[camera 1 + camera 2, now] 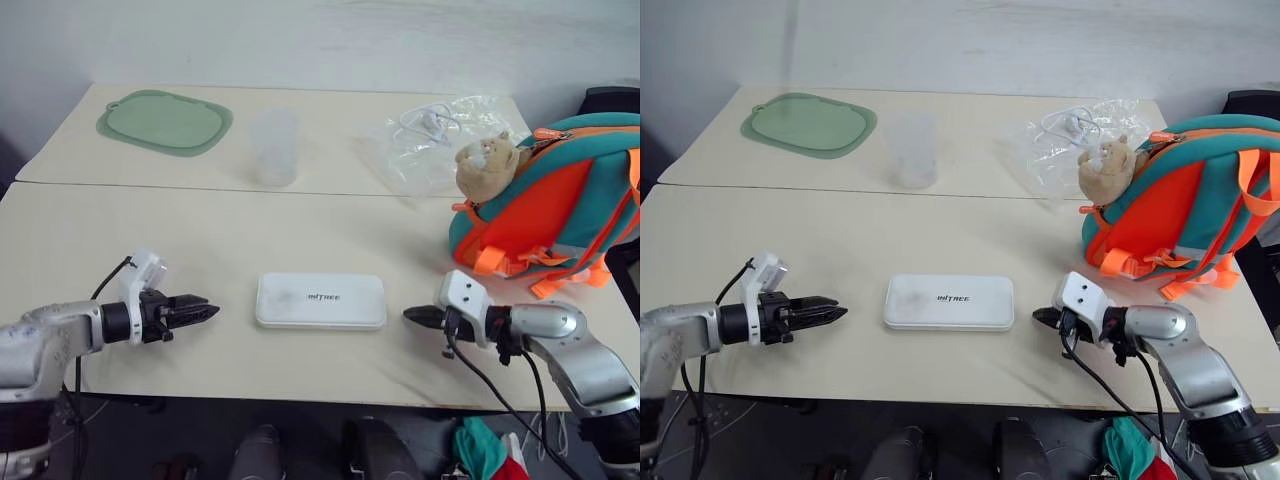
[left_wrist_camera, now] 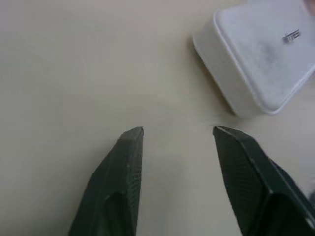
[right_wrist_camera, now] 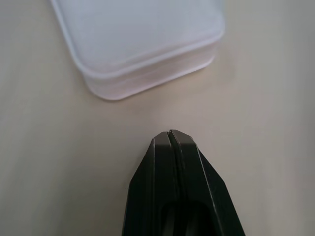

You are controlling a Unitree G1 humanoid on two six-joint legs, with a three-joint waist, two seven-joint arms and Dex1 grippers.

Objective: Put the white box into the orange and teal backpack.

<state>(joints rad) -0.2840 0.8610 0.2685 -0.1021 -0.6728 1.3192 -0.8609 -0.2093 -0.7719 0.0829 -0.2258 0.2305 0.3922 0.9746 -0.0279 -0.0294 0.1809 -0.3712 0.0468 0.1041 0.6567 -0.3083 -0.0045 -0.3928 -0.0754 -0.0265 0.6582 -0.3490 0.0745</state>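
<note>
Gripper, left: your ridged black fingers stand apart, empty.
Gripper, right: clenched, empty.
White box: smooth, rounded, flat on bench.
Backpack: soft, orange-teal.

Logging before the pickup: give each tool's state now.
Left tool: open, holding nothing, short of the white box.
Right tool: closed, empty, short of the box's other end.

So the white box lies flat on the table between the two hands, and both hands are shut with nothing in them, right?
Not quite. The white box does lie flat between the hands, and the right hand is shut and empty. But the left hand is open, as the left wrist view shows: its fingers stand apart over bare table, short of the box.
</note>
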